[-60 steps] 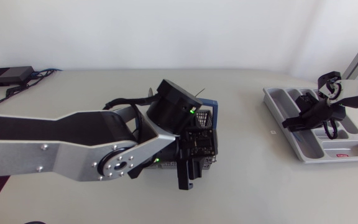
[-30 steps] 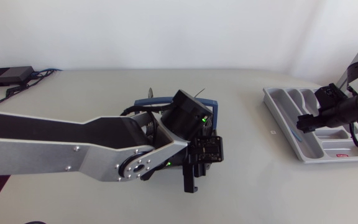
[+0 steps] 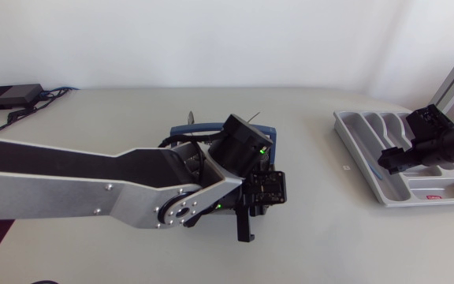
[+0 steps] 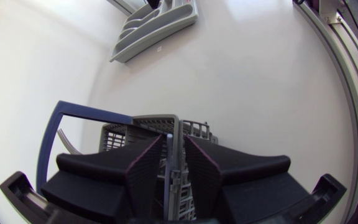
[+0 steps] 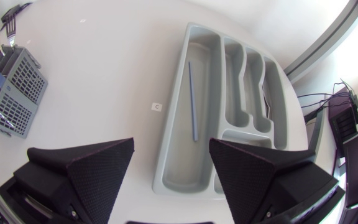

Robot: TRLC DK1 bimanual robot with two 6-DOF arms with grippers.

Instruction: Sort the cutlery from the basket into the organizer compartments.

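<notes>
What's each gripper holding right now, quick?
Left gripper: closed on a thin stick at the basket.
Right gripper: open, empty, above the organizer.

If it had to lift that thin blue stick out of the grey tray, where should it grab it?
Near its middle, from straight above. The blue stick lies flat along the organizer's longest compartment, with bare floor on both sides, so the right gripper's open fingers could probably drop either side of it.
</notes>
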